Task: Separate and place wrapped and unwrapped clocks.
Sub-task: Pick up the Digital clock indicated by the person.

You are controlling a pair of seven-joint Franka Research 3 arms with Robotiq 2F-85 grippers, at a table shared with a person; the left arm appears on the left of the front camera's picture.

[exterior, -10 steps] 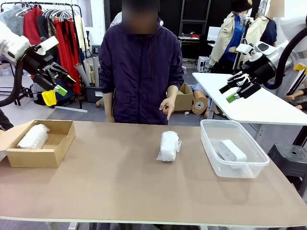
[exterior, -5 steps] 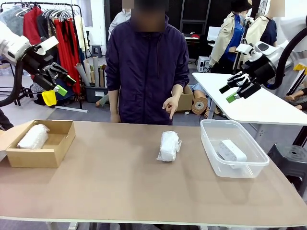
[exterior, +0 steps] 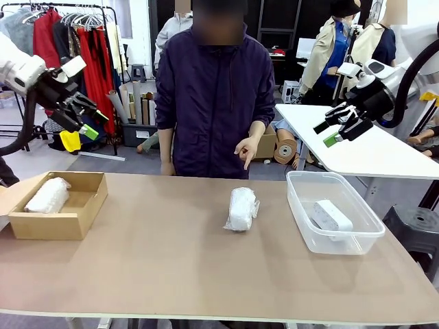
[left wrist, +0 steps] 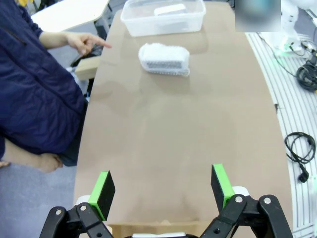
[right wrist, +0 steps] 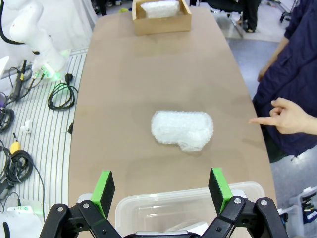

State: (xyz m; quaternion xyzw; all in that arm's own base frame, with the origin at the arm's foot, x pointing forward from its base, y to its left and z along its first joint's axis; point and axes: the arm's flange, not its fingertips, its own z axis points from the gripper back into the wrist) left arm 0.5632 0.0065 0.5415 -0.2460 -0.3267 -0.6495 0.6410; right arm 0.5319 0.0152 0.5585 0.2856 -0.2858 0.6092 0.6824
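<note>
Here, brown tabletop (exterior: 171, 267), clothes rack (exterior: 89, 41) behind, left gripper (exterior: 95, 123) and right gripper (exterior: 325, 134) gaping, empty.

Both end effectors (exterior: 95, 122) (exterior: 325, 134) hover raised, jaws wide.

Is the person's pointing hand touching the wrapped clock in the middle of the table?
Apart. The right wrist view shows bare table between the hand and the wrapped clock.

Cardboard box (exterior: 48, 226) and clear tub (exterior: 343, 244) stand apart on table (exterior: 171, 271).
</note>
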